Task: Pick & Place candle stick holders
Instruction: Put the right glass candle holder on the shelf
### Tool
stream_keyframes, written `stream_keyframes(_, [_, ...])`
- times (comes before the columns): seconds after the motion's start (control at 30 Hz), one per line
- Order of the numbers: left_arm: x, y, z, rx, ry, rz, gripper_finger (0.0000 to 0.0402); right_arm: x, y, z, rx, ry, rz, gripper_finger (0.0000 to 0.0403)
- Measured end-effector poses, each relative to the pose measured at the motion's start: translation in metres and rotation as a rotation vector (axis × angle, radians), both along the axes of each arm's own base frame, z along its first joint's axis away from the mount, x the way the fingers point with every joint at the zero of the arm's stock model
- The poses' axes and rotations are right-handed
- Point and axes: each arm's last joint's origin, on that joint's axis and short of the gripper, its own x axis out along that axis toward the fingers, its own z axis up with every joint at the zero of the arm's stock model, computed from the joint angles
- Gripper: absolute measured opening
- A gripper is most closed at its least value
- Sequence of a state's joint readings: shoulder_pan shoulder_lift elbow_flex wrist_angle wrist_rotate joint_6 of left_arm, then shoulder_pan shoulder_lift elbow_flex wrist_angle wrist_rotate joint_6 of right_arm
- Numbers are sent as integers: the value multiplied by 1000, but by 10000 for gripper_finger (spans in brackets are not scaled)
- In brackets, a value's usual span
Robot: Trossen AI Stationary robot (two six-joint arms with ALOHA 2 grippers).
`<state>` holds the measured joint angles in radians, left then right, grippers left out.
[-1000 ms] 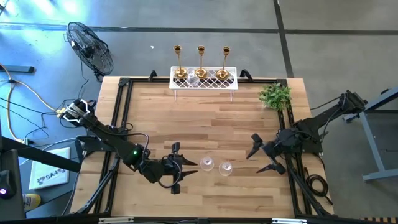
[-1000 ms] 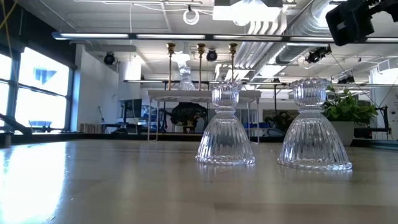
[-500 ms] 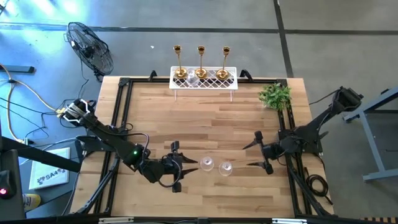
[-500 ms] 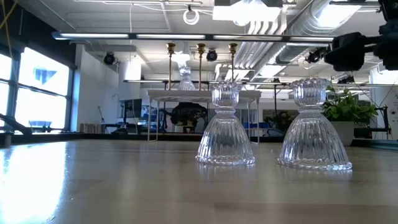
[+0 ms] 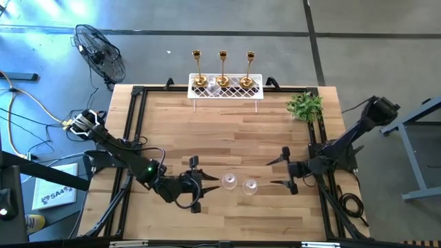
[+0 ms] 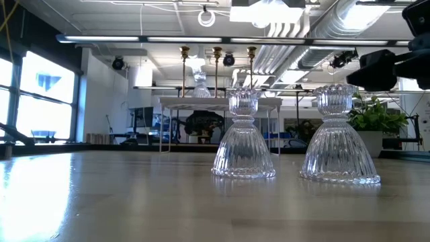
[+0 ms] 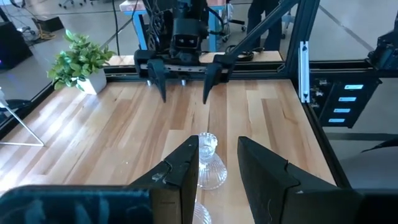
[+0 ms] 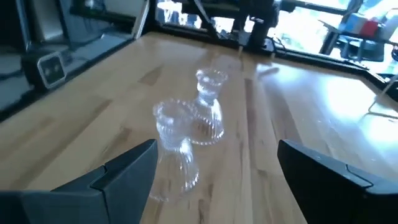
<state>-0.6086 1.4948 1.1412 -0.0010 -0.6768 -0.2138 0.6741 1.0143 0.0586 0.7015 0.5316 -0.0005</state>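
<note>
Two clear glass holders stand upright on their bases near the table's front: the left one [image 5: 229, 182] [image 6: 243, 138] and the right one [image 5: 250, 186] [image 6: 339, 138]. Three gold holders [image 5: 222, 67] and one more glass holder [image 5: 212, 86] stand on the white rack [image 5: 255, 90] at the far edge. My left gripper [image 5: 218, 183] [image 7: 217, 144] hovers just left of the left glass holder, open by a narrow gap. My right gripper [image 5: 278, 173] [image 8: 217, 180] is open wide to the right of the right glass holder [image 8: 177, 149], at about the height of its cup [image 6: 390, 67].
A small green plant [image 5: 305, 105] stands at the far right corner. The dark frame rails [image 5: 134, 131] run along the table's sides. Bare wood [image 5: 227, 131] lies between the rack and the two glass holders.
My right gripper has come down and a little toward the table's left edge, toward the right glass holder, and now points more level at it. Both glass holders and my left gripper have kept still.
</note>
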Motion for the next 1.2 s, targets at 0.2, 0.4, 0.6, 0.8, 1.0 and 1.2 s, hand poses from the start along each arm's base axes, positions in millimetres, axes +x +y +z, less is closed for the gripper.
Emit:
stream_keyframes(0.2, [0,0,0,1,-3,7,108,1,2,-4,108,29,-5,327])
stream_keyframes(0.4, [0,-1,0,-12,4,-25,108,0,0,-9,227,80,-50,326])
stream_keyframes(0.6, [0,-1,0,-14,6,-31,108,-1,0,-10,230,86,-59,327])
stream_keyframes(0.8, [0,-1,0,-10,5,-29,108,-1,0,-10,221,92,-35,327])
stream_keyframes(1.0, [0,0,0,-4,-1,-7,108,-1,2,-12,221,118,14,326])
stream_keyframes(1.2, [0,0,0,-5,-1,-7,108,0,4,-15,198,131,28,327])
